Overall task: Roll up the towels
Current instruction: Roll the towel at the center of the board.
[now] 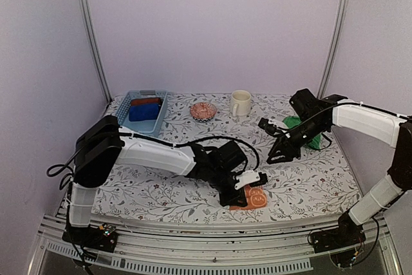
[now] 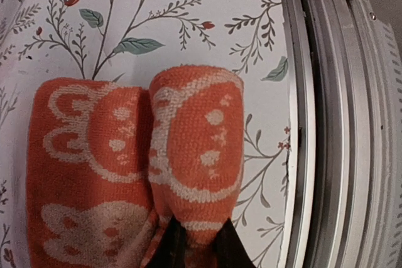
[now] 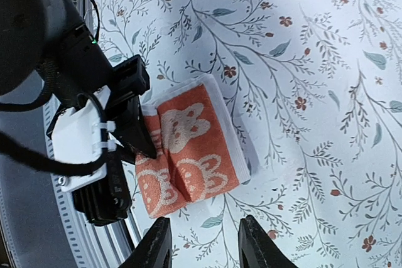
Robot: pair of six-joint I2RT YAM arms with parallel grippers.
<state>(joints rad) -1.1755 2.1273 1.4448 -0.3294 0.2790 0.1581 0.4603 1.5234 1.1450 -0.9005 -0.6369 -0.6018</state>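
Observation:
An orange towel (image 1: 255, 198) with white rabbit prints lies near the table's front edge, one side curled into a fat roll (image 2: 198, 136) beside its flat part (image 2: 88, 174). My left gripper (image 2: 200, 249) is shut on the roll's near end, a dark fingertip (image 2: 173, 246) on each side. In the right wrist view the same towel (image 3: 191, 145) shows a white edging, with the left gripper (image 3: 135, 133) at its corner. My right gripper (image 3: 207, 243) hangs open above the cloth, nothing between its fingers. A green towel (image 1: 293, 122) lies flat at the back right, partly hidden by the right arm.
A blue basket (image 1: 139, 127) at the back left holds a blue roll and a dark red one. A small patterned bowl (image 1: 203, 111) and a cream mug (image 1: 240, 102) stand at the back. The metal rail (image 2: 326, 123) runs close beside the orange towel.

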